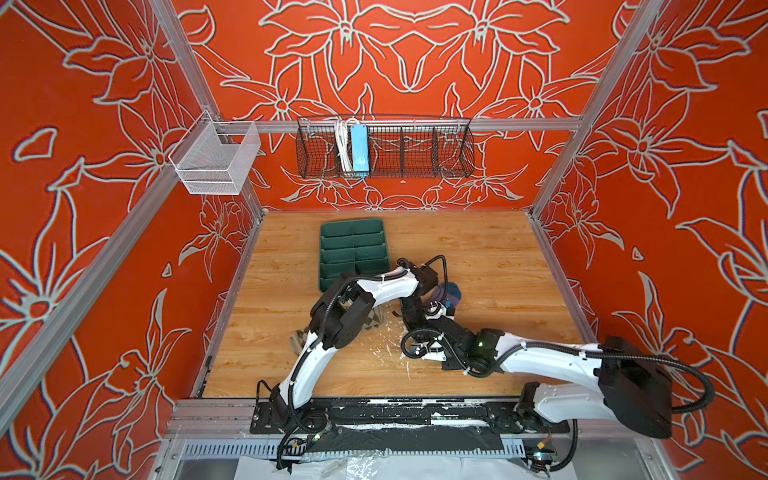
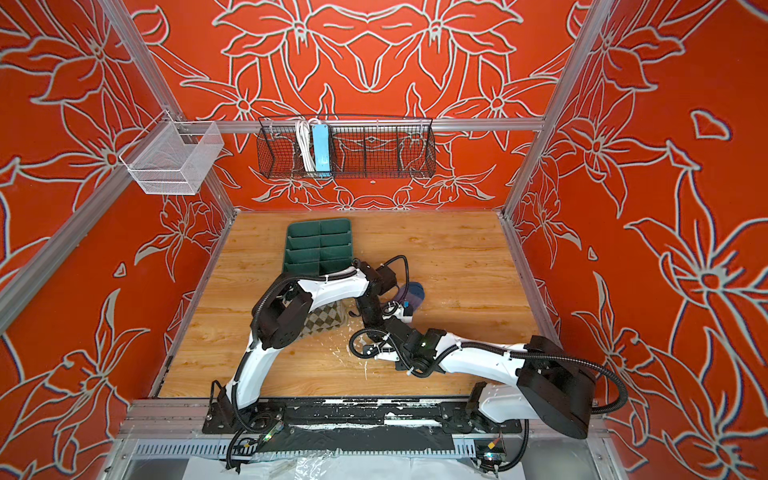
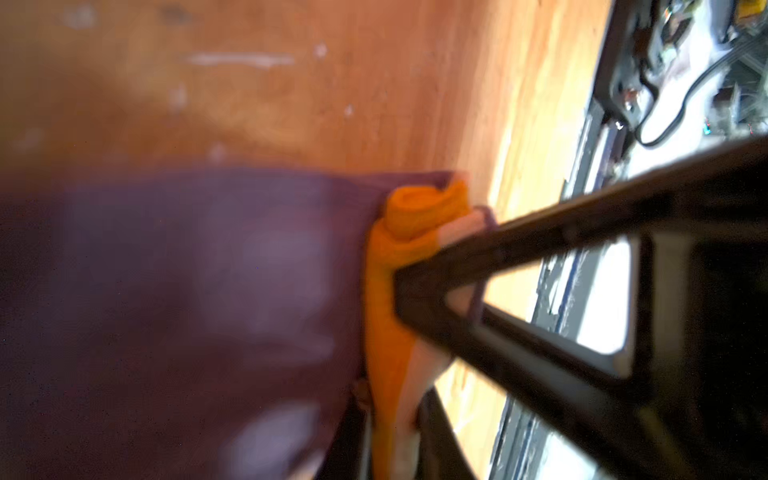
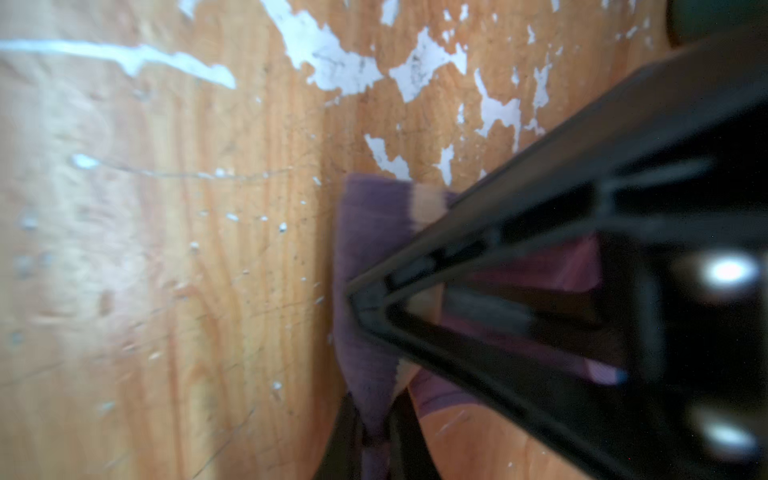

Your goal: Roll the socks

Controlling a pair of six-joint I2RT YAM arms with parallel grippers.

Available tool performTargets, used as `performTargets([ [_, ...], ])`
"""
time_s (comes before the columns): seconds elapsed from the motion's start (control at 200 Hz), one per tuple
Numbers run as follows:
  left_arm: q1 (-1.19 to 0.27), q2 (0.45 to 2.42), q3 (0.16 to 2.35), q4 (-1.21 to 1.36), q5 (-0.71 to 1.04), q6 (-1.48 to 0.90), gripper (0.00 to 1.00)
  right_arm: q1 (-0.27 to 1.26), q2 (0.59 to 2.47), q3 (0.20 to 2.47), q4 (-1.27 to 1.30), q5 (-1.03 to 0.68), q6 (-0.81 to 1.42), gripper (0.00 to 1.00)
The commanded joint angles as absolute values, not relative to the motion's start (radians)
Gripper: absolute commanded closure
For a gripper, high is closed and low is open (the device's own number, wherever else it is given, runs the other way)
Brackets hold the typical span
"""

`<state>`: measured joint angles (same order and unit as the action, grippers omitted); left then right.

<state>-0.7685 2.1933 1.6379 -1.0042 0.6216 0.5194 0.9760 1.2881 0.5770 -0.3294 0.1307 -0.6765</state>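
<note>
The purple sock [image 1: 451, 291] lies mid-table in both top views, its teal toe [image 2: 413, 293] pointing right and both wrists crowded over its left end. In the left wrist view its mustard-yellow cuff [image 3: 419, 212] is curled into a small roll, and my left gripper [image 3: 392, 419] is shut on the cuff. In the right wrist view my right gripper [image 4: 376, 419] is shut on a pinch of the purple fabric [image 4: 365, 249]. The beige argyle sock [image 2: 324, 320] lies flat under the left arm, partly hidden.
A green divided tray [image 1: 353, 249] lies at the back of the wooden table [image 1: 498, 257]. On the back wall hangs a black wire basket [image 1: 415, 149] holding a blue power strip [image 1: 359, 149]. A white mesh basket [image 1: 216, 160] hangs on the left. White scuffs [image 4: 340, 70] mark the tabletop.
</note>
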Motion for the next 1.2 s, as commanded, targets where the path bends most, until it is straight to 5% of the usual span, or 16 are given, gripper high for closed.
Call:
performTargets([
  [0.0,-0.712,2.029,1.546,-0.84,0.53,0.444,0.74,0.935,1.305,0.629,-0.555,-0.042,-0.603,1.0],
  [0.22,-0.633,1.728,1.363,-0.671,0.322,0.342,0.73,0.785,1.406,0.732,-0.7,-0.346,-0.59,1.0],
  [0.475,-0.63,1.345,1.126,-0.478,-0.09,0.327,0.68,0.699,1.59,0.882,-0.761,-0.491,-0.566,1.0],
  [0.676,-0.652,1.057,1.025,-0.425,-0.015,0.432,0.63,0.644,1.7,0.941,-0.801,-0.546,-0.581,1.0],
  [0.791,-0.795,0.965,0.932,-0.394,0.005,0.609,0.58,0.609,1.769,0.951,-0.814,-0.525,-0.6,1.0],
  [0.946,-1.05,1.047,0.828,-0.403,-0.152,0.781,0.51,0.585,1.869,0.988,-0.836,-0.506,-0.605,1.0],
  [1.196,-1.165,1.303,0.746,-0.201,-0.207,0.767,0.51,0.541,1.93,1.043,-0.888,-0.552,-0.615,1.0],
])
